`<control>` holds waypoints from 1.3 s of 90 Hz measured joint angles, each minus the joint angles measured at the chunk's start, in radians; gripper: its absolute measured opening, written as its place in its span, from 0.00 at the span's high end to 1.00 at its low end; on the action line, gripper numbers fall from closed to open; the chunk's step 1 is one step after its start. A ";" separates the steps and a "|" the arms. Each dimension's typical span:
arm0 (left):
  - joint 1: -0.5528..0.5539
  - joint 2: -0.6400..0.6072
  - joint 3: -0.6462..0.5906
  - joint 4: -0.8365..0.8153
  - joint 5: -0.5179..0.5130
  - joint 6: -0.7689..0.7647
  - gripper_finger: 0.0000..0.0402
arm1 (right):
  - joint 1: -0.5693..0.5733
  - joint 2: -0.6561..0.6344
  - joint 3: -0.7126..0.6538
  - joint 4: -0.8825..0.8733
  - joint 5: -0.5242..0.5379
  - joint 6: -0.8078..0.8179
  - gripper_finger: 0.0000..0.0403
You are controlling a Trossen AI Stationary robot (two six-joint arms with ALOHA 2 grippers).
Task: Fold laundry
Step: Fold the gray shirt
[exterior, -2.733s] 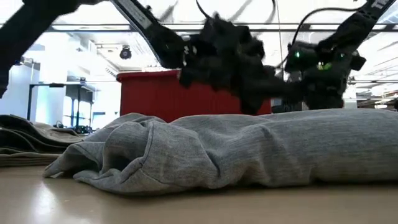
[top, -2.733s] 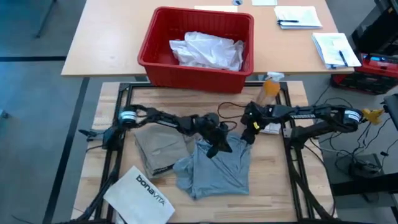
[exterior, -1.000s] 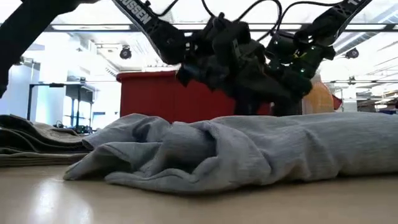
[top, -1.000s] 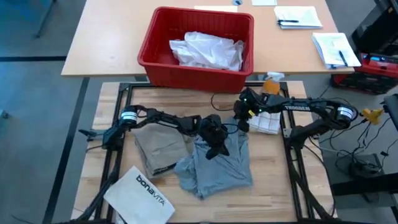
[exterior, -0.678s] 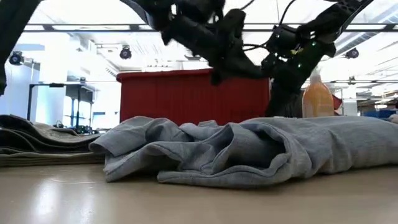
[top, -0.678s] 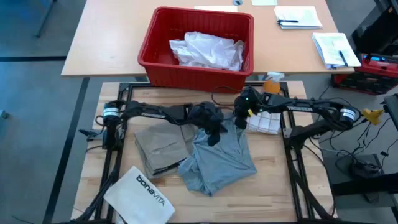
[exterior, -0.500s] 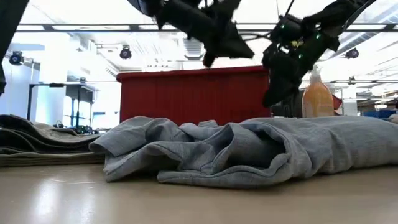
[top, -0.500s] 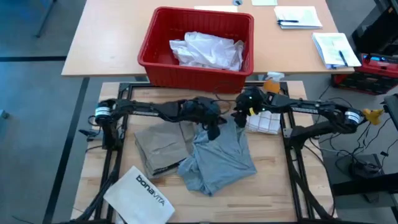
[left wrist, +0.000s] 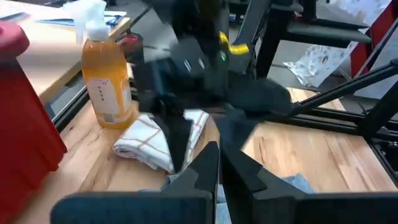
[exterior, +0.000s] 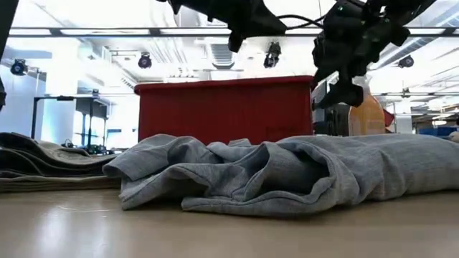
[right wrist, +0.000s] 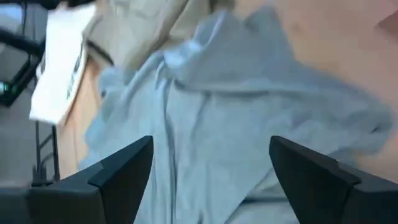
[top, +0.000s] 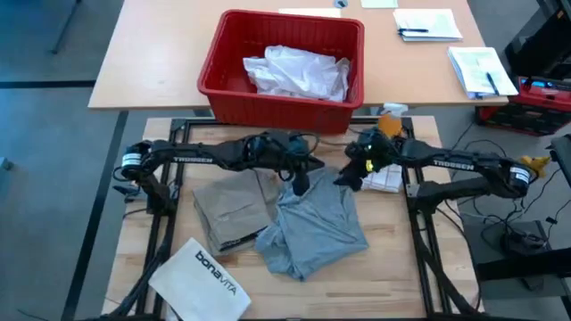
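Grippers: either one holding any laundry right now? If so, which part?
Nothing is held. The right gripper is open above the grey T-shirt, empty. The left gripper is shut with nothing between its fingers, raised off the shirt.

Bare tabletop [top: 388, 259] is left right of the grey T-shirt [top: 317, 227]; the far side is blocked by the red basket [top: 281, 107] (bottle [top: 388, 125] beside it).

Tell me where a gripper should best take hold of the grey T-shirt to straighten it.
Probably at the far edge of the grey T-shirt, nearest the red bin. That edge lies fairly flat and exposed just below the right gripper, which is open. The near-left part is bunched into folds beside the khaki piece, so harder to pinch cleanly.
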 joint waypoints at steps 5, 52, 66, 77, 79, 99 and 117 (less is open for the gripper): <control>0.000 0.000 0.000 0.000 0.000 -0.001 1.00 | 0.027 0.010 0.000 -0.018 -0.001 0.014 0.25; -0.001 0.003 0.000 0.004 0.002 -0.004 1.00 | 0.271 -0.061 -0.049 -0.161 -0.021 0.195 0.43; 0.000 0.004 0.000 0.006 0.002 -0.004 1.00 | 0.342 -0.179 -0.172 -0.061 -0.043 0.370 0.40; 0.000 0.004 0.000 0.006 0.001 -0.004 1.00 | 0.406 -0.307 -0.254 0.047 -0.039 0.563 0.34; 0.000 0.004 0.000 0.006 0.001 -0.004 1.00 | 0.420 -0.329 -0.264 0.061 -0.035 0.584 0.33; 0.000 0.004 0.000 0.005 0.001 -0.004 1.00 | 0.595 -0.419 -0.356 0.065 0.029 0.648 0.29; 0.000 0.004 0.000 0.005 0.001 -0.004 1.00 | 0.621 -0.443 -0.496 0.281 0.086 0.748 0.30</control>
